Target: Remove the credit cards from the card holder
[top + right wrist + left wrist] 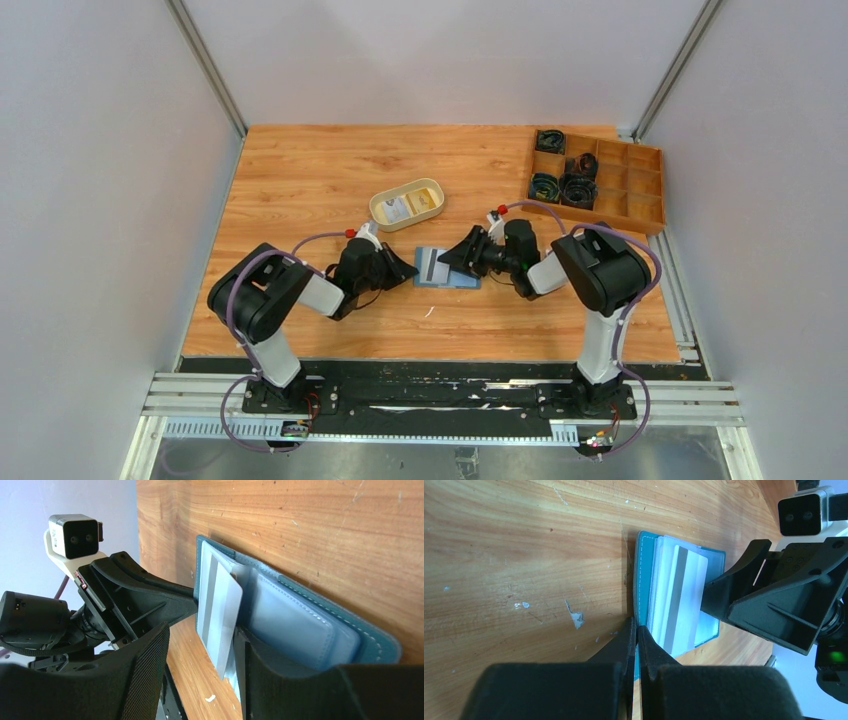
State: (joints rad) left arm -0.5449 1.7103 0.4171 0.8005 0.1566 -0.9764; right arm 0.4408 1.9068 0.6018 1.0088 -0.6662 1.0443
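The blue card holder point(452, 270) lies open on the table between my two grippers. My left gripper point(636, 629) is shut on its teal left edge point(642, 575), pinning it low to the wood. A white credit card with a grey stripe point(218, 609) sticks partly out of the holder's pocket point(300, 625), tilted up. It stands between the jaws of my right gripper point(201, 632), which is open, close to the right-hand finger point(260, 670). More pale cards point(659, 590) are layered under the striped one point(681, 597). From above, the right gripper point(449, 257) reaches over the holder's right half.
A cream oval tray point(384, 200) stands just behind the holder and holds a pale card point(398, 210) and a yellow one point(428, 201). A wooden compartment box point(640, 190) with black coiled items sits at the back right. Small white flecks point(576, 619) lie on the wood.
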